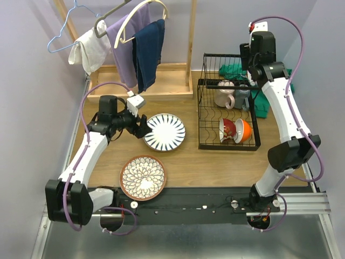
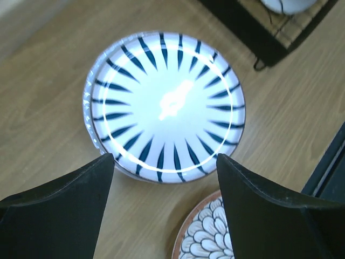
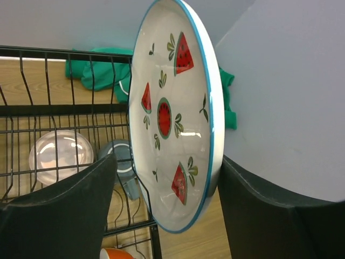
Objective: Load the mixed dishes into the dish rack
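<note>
The white plate with dark-blue stripes [image 1: 164,131] [image 2: 164,105] lies flat on the wooden table. My left gripper [image 1: 141,125] [image 2: 164,159] hovers open at its near rim, touching nothing. The black wire dish rack [image 1: 229,143] [image 3: 54,108] stands at the right. A white plate with red fruit motifs [image 3: 172,113] stands on edge at the rack's side. My right gripper [image 1: 247,63] [image 3: 167,160] is open around it, its left finger clear of the plate. Red and orange bowls [image 1: 235,130] and a pale mug [image 1: 225,97] [image 3: 56,156] sit in the rack.
A brown-rimmed petal-pattern plate [image 1: 143,177] [image 2: 207,232] lies near the front edge. A grey-blue mug [image 3: 121,162] rests in the rack. A green cloth [image 1: 232,70] [image 3: 97,70] lies behind the rack. The wooden clothes stand [image 1: 161,81] with hanging garments fills the back left.
</note>
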